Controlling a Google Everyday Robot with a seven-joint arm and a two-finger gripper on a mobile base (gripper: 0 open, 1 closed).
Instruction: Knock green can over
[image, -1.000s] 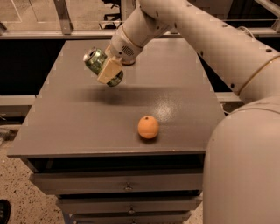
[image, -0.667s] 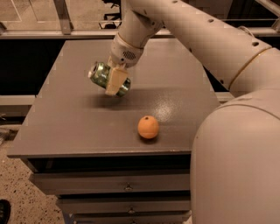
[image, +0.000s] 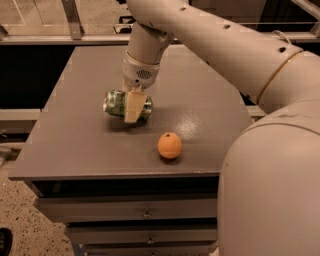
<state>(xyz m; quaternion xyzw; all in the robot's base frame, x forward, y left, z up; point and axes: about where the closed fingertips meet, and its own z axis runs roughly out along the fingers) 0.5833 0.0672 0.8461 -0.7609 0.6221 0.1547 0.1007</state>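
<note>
The green can (image: 114, 103) lies on its side on the grey table (image: 70, 145), left of the middle, with its silver top pointing left. My gripper (image: 131, 109) comes down from above and is opening to let go of the can around its middle. One cream finger (image: 133, 106) crosses the front of the can; the other finger is hidden behind it. I cannot tell whether the can rests on the table or hangs just above it.
A round orange fruit (image: 170, 145) sits on the table to the front right of the can. My large arm (image: 235, 45) spans the right side of the view. Drawers (image: 145, 214) are below the table's front edge. A railing (image: 75, 20) runs behind.
The gripper has carried the can down and to the right, and turned it from a tilt in the air to lying flat at table level.
</note>
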